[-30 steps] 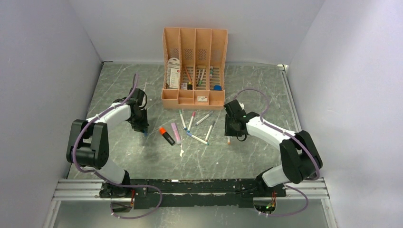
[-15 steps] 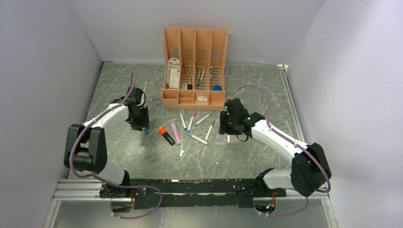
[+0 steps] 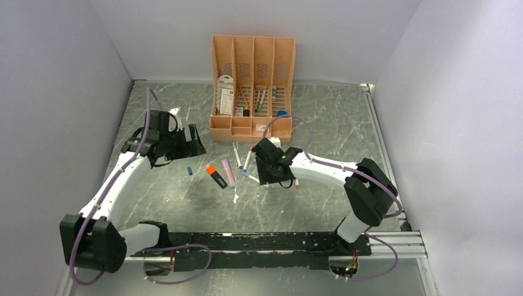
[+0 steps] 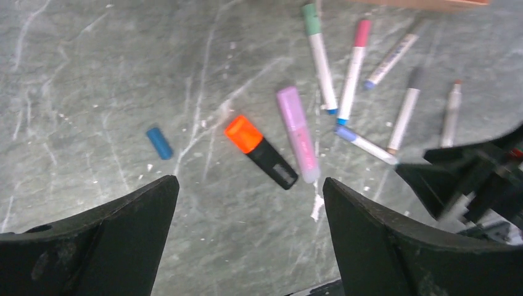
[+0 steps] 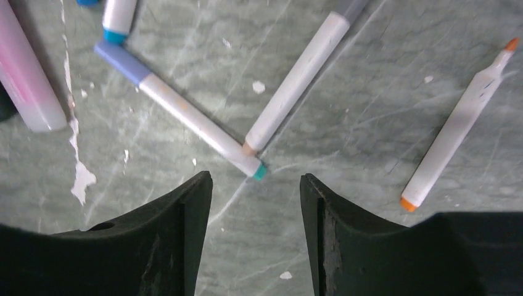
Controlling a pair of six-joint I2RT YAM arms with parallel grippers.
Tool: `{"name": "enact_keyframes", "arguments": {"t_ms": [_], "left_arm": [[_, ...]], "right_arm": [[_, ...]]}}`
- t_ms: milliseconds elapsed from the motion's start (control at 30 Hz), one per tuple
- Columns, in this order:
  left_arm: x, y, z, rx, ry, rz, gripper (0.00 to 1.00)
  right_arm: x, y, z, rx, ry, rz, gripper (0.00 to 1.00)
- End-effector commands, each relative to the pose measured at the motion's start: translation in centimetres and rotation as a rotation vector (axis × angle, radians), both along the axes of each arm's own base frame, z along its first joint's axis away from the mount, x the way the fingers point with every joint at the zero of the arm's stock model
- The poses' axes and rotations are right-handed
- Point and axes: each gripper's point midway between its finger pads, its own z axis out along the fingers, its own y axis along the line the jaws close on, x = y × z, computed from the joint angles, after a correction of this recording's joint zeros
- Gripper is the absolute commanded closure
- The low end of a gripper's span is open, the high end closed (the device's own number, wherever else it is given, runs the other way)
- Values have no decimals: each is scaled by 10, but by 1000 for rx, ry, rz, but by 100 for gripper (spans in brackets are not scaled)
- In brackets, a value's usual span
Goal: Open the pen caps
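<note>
A loose blue pen cap (image 4: 160, 142) lies alone on the table (image 3: 185, 203), also seen from above as the blue cap (image 3: 190, 170). To its right lie a black highlighter with an orange cap (image 4: 243, 134) and a pink highlighter (image 4: 297, 134). Slim white markers with a green cap (image 4: 312, 18), a pink cap (image 4: 362, 29), a lavender cap (image 5: 120, 58) and a grey cap (image 4: 415, 78) are fanned out beyond. An uncapped orange-tipped marker (image 5: 459, 126) lies apart at the right. My left gripper (image 4: 250, 182) hangs wide open and empty above the highlighters. My right gripper (image 5: 256, 179) is open and empty just short of the lavender-capped marker's teal end.
A peach desk organizer (image 3: 251, 92) with pens and cards stands at the back centre, close behind the markers. Grey walls close in the table on three sides. A white scuff mark (image 4: 317, 206) is on the surface near the pink highlighter.
My left gripper opened wide, left the blue cap on the table and pulled up and back. My right gripper opened and swung left from the uncapped orange marker to the marker cluster.
</note>
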Motion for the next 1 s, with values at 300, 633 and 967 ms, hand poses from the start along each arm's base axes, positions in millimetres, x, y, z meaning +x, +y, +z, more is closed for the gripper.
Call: {"name": "enact_keyframes", "arguments": {"t_ms": [300,633,967], "left_arm": [[-20,-20,20,-142,-46,-60,0],[-16,-26,25,-164,-51,-89,0],[0,-23,23,-157,-6,-15,0]], "right_arm": [[39,-2,0,-104,-85,-95,46],[45,-13,-11,-95,-54,-115,46],[57,-23,11,-38,-2,-121,45]]}}
